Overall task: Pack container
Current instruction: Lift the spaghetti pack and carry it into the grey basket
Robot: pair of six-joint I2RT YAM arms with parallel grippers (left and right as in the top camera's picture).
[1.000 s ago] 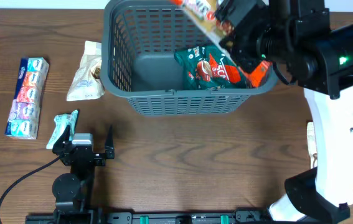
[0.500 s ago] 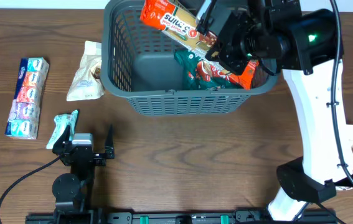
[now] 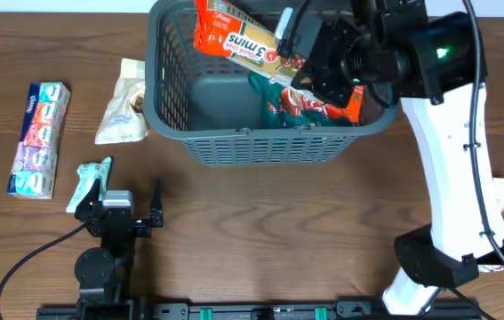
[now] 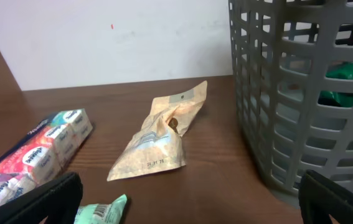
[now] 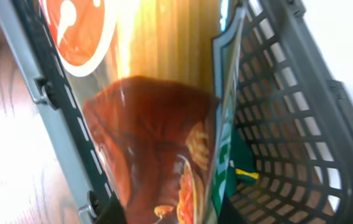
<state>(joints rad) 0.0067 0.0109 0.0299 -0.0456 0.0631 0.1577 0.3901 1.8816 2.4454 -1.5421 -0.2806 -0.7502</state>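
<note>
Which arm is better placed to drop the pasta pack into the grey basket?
Right. The right gripper is shut on the pasta pack, above the basket; the left gripper stands open and empty, outside the basket.

Dark lettering reading "3 mins" stands on the orange-red spaghetti pack (image 3: 238,40). The beige pouch (image 4: 157,140) carries a small dark printed code near its lower edge. Print on the tissue packs (image 4: 33,155) and the green snack pack (image 3: 300,102) is illegible.

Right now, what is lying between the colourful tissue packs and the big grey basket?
A crumpled tan pouch lies there, close beside the basket; the overhead view shows it.
</note>
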